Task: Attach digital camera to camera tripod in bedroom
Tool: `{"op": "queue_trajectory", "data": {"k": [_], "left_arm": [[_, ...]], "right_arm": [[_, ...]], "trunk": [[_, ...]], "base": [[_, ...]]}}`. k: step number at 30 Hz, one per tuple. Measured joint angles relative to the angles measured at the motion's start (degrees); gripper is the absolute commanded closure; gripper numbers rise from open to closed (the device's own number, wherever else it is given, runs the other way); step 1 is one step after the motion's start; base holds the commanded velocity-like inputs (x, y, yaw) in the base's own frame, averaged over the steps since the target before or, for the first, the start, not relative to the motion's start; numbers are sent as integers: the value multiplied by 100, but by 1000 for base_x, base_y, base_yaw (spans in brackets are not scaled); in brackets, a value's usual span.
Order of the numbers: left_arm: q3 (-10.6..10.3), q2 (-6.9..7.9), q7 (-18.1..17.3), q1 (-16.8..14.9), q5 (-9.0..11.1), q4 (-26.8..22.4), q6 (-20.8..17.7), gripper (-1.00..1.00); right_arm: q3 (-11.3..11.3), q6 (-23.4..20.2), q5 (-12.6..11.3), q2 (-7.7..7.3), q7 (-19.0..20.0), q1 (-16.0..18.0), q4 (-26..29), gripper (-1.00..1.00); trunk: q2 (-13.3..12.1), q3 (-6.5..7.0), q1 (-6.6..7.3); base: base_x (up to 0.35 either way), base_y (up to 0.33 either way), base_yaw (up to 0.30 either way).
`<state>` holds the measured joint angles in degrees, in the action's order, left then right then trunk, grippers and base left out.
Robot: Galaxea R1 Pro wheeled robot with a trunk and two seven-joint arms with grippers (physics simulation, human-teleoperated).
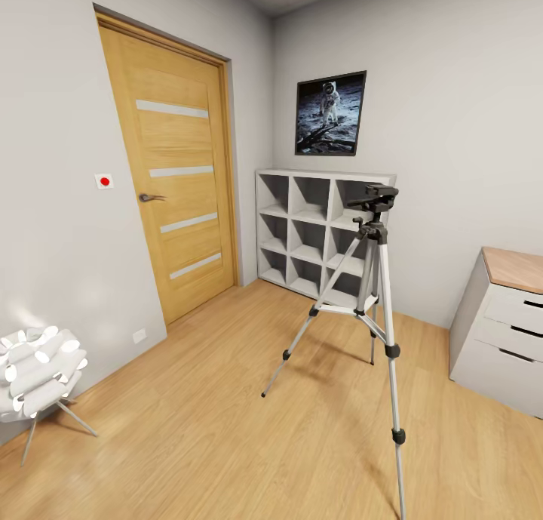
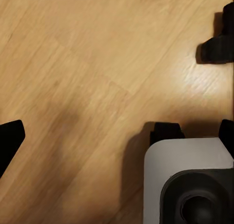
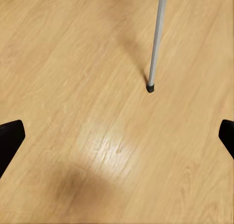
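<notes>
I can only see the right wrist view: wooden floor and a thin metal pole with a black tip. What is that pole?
Observer: One leg of a tripod standing on the floor out in the room.
Operator: Is anything mounted on top of it?
Observer: No, its black pan head is bare.
Operator: What's behind it?
Observer: A white cube shelf against the wall, with an astronaut picture above it.
</notes>
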<state>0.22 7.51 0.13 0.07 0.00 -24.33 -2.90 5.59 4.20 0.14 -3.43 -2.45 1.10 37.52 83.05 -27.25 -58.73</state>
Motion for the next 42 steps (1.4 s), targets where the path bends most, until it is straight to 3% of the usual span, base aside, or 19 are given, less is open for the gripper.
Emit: {"op": "queue_trajectory", "data": {"k": [2, 4, 5, 9, 27, 42], "left_arm": [[1, -5, -23, -1, 0, -854, -728, -100], [1, 4, -30, 0, 0, -1149, -1011, -100], [1, 64, -63, -2, -2, -1567, -1402, -100], [-7, 112, -123, 1, -2, -1797, -1594, -100], [-372, 148, -152, 1, -15, -1831, -1689, -100], [-401, 192, -162, 1, -15, -1825, -1686, -100]], "right_arm": [[-1, -352, -4, 0, 17, 26, 410, -100], [-3, -426, -5, 0, 23, 30, 515, -100], [-17, -491, -5, 1, 35, 35, 628, -100], [-40, -500, -7, 1, 48, 37, 676, -100], [-52, -500, -7, 0, 48, 34, 624, -100], [-54, -500, -6, 0, 51, 31, 621, -100]], "trunk": [[0, 1, 0], [0, 0, 0], [0, 1, 0], [0, 0, 0], [0, -1, 0], [600, -270, -328]], "base": [[0, 0, 0], [0, 0, 0], [0, 0, 0], [0, 0, 0], [0, 0, 0], [0, 0, 0]]}}
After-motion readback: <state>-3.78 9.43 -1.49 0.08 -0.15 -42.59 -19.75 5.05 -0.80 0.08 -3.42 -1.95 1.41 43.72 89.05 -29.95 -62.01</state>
